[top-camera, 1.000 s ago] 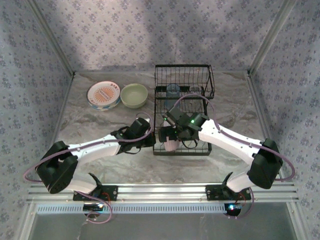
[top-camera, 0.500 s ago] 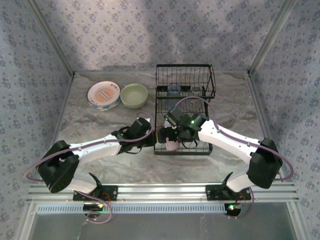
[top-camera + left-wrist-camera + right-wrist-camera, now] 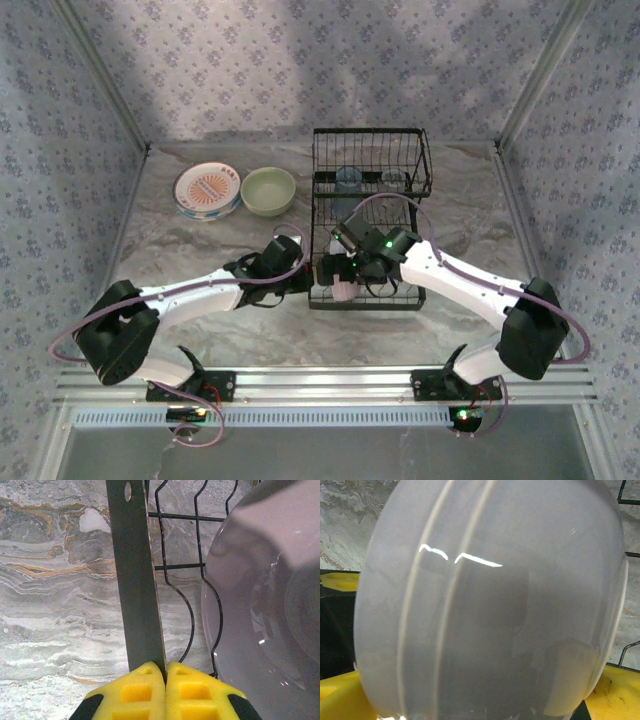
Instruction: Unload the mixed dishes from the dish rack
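The black wire dish rack (image 3: 372,232) stands mid-table. My left gripper (image 3: 306,281) is at its left edge, with its yellow fingertips (image 3: 137,692) shut on a flat grey bar of the rack (image 3: 134,580). The lavender bowl (image 3: 343,290) stands on edge at the rack's front left corner, and my right gripper (image 3: 337,268) is open around it. In the right wrist view the bowl (image 3: 490,605) hides most of the gripper (image 3: 480,702); yellow fingers (image 3: 615,695) show at both lower corners. In the left wrist view the bowl (image 3: 265,610) is just right of the bar. A translucent blue cup (image 3: 346,180) sits in the raised basket.
A stack of plates (image 3: 207,190), orange pattern on top, and a pale yellow-green bowl (image 3: 268,190) rest on the marble table (image 3: 200,240) at the back left. Patterned walls close in the sides and back. Open tabletop lies right of the rack and in front of it.
The right arm has shifted slightly with its gripper open around the lavender bowl. The left gripper stays clamped on the rack's edge.
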Available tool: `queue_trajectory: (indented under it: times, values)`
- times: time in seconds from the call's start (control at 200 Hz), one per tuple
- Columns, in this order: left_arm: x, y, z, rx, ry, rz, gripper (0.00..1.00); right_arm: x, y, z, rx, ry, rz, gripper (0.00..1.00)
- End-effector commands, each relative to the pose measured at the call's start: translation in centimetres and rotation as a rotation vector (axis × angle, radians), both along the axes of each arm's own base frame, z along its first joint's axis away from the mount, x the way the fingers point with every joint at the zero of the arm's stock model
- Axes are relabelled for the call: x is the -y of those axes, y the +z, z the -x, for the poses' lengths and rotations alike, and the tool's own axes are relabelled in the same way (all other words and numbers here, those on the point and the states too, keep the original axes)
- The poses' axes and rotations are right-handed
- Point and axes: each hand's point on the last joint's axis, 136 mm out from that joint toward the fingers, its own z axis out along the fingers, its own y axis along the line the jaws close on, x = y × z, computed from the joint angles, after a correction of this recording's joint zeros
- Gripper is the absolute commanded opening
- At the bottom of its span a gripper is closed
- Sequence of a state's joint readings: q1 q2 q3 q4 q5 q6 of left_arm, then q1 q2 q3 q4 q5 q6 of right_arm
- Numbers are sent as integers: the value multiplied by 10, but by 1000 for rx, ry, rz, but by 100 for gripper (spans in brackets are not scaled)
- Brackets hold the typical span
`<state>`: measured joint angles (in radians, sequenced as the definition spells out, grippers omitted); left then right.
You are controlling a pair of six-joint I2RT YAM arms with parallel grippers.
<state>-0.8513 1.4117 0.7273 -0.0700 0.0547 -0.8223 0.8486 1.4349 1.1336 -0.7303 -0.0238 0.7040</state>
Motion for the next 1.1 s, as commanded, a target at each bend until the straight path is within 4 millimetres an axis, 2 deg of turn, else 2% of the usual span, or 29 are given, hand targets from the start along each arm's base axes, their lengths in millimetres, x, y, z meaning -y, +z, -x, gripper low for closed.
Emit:
queue_trajectory:
  times: [0.0,0.37,0.475,0.535,0.74,1.094]
  values:
    - [9,-19,18,-57,-77,-8,0,-2,6,3,-8,-1,-35,99]
    - [10,-21,18,-62,-76,-8,0,-5,9,4,-7,7,-57,95]
    - [10,-22,18,-65,-77,-6,0,-4,7,4,-6,2,-50,94]
    - [11,-21,19,-63,-80,-5,0,-1,6,2,0,-5,-36,90]
    - [11,-24,19,-68,-77,-9,0,4,4,-5,28,-28,4,87]
    - [9,-28,17,-72,-61,-25,0,13,19,-10,107,-32,69,79]
